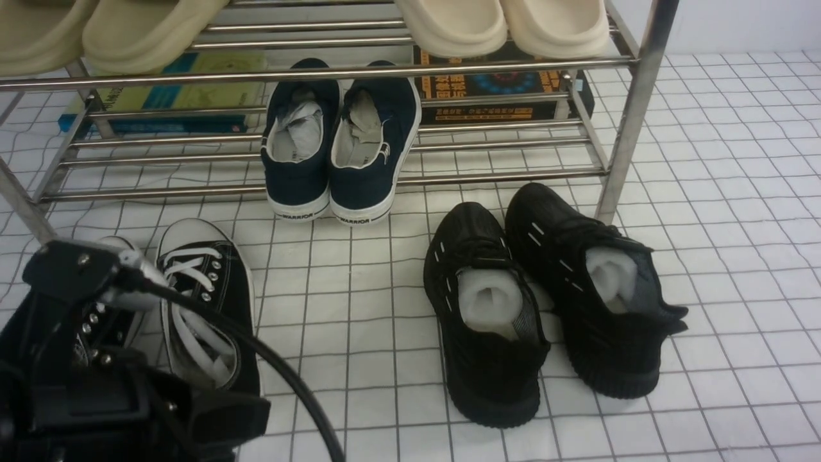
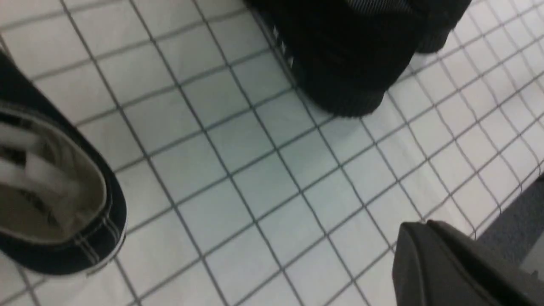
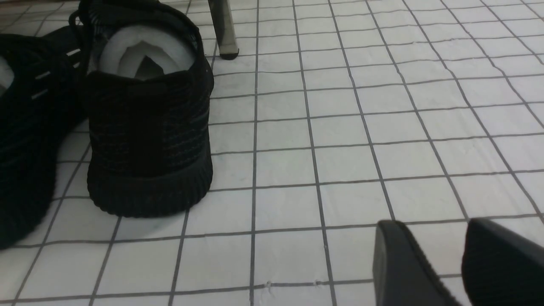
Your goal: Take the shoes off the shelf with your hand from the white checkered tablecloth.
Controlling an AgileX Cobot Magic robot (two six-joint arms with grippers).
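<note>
The black canvas lace-up shoes lie on the white checkered tablecloth (image 1: 359,308) in front of the chrome shelf (image 1: 628,128), at the left. One shoe (image 1: 205,308) shows except for its heel. The other (image 1: 106,321) is mostly hidden behind my left arm (image 1: 77,385). In the left wrist view the heel opening of one canvas shoe (image 2: 55,204) lies apart from my left gripper (image 2: 414,223), whose fingers are pressed together and empty above the cloth. My right gripper (image 3: 427,223) is slightly open and empty, low over bare cloth. It is out of the front view.
A navy WARRIOR pair (image 1: 340,147) leans on the shelf's lower bars. An all-black knit pair (image 1: 545,295) stands on the cloth near the right post (image 3: 223,29). Beige slippers (image 1: 500,25) sit on the upper tier, with books (image 1: 494,90) behind.
</note>
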